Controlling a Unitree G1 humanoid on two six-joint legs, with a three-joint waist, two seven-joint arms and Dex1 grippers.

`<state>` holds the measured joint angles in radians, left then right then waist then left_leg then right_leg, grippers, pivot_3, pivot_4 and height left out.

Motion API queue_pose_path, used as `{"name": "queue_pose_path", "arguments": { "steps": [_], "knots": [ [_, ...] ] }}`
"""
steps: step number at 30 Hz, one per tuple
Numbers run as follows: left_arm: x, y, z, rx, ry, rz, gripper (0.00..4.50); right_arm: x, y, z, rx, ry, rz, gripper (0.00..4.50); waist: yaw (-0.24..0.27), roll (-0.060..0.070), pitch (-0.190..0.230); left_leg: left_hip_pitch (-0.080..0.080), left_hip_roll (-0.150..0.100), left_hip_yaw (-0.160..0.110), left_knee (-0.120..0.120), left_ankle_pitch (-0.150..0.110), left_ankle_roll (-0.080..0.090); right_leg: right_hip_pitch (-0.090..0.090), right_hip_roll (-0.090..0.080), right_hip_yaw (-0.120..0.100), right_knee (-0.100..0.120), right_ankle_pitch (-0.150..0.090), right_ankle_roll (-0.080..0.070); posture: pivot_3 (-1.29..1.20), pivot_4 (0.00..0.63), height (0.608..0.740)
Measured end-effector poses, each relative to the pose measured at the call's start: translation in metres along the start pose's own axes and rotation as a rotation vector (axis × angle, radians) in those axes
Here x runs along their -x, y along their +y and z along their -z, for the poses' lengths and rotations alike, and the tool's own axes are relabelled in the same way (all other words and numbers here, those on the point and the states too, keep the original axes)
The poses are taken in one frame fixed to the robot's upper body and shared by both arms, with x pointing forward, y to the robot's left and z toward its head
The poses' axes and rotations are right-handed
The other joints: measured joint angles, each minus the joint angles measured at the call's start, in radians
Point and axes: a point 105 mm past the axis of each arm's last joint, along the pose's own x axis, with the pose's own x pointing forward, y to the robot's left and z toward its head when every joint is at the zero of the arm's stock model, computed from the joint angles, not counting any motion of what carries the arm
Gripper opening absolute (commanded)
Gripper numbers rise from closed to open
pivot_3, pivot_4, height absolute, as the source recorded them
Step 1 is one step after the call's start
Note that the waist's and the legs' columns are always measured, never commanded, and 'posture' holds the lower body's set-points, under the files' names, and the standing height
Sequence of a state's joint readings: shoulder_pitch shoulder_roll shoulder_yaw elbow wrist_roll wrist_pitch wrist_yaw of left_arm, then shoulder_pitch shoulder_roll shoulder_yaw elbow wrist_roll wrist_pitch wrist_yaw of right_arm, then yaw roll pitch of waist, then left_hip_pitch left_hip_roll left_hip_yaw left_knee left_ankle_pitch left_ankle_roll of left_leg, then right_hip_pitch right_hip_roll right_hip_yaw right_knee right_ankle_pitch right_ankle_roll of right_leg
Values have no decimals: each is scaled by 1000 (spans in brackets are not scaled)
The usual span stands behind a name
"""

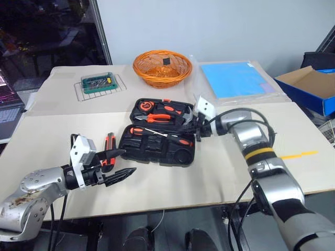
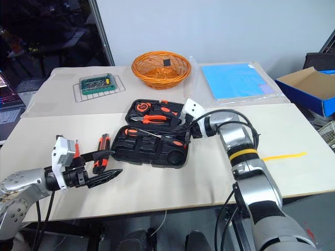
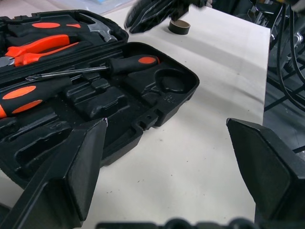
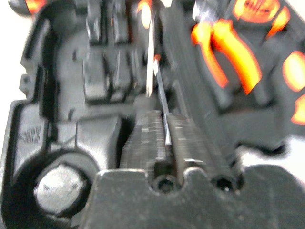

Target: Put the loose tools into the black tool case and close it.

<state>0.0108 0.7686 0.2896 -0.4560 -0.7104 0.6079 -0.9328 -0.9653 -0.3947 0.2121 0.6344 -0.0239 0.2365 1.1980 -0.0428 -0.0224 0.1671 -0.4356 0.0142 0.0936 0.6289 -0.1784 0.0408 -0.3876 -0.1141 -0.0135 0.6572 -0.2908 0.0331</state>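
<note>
Two long screwdrivers with orange-and-black handles [image 1: 157,133] already lie in the open black plastic tool case [image 1: 157,149], where the right gripper [image 1: 196,130] hovers pressed together, so next the spread-wide left gripper [image 1: 119,163] should probably grab the orange-and-black utility knife [image 2: 100,152] (lying just beside the case).

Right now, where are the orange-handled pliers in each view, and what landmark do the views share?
Left eye view: pliers, centre, case's far half.
Right eye view: just left of centre.
Left wrist view: beyond the long screwdriver, at.
Right wrist view: past the screwdriver's shaft, at.
Shared landmark: black tool case.
</note>
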Motion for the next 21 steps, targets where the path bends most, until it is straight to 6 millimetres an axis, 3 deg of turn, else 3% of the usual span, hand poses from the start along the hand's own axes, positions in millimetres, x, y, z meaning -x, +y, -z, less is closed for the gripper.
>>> {"name": "queue_pose_path", "arguments": {
  "steps": [2, 8, 17, 21],
  "knots": [
    [0, 0, 0, 1, 2, 3, 4298, -6, 5, 2, -10, 16, -9, 302, -2, 0, 0, 0, 0, 0, 0, 0, 0, 0, 1, 0, 0, 0, 0, 0, 150, 740],
    [-1, -1, 0, -1, 1, 18, 4298, -17, 6, -4, 21, 46, 26, 2152, -1, 0, 0, 0, 0, 0, 0, 0, 1, 0, 2, 0, 0, 0, 0, 0, 150, 740],
    [0, -1, 2, 4, 6, 16, 4298, -33, 6, -7, 30, 68, 41, 2152, -1, 0, 0, 0, 0, 0, 0, 1, 1, 0, 2, 0, 1, 0, 0, 0, 150, 740],
    [1, -1, 3, 6, 8, 14, 4298, -36, 2, -8, 41, 81, 64, 1094, -1, 0, 0, 0, 0, 0, 1, 1, 1, 0, 2, 0, 1, 0, 0, 0, 150, 740]
  ]
}}
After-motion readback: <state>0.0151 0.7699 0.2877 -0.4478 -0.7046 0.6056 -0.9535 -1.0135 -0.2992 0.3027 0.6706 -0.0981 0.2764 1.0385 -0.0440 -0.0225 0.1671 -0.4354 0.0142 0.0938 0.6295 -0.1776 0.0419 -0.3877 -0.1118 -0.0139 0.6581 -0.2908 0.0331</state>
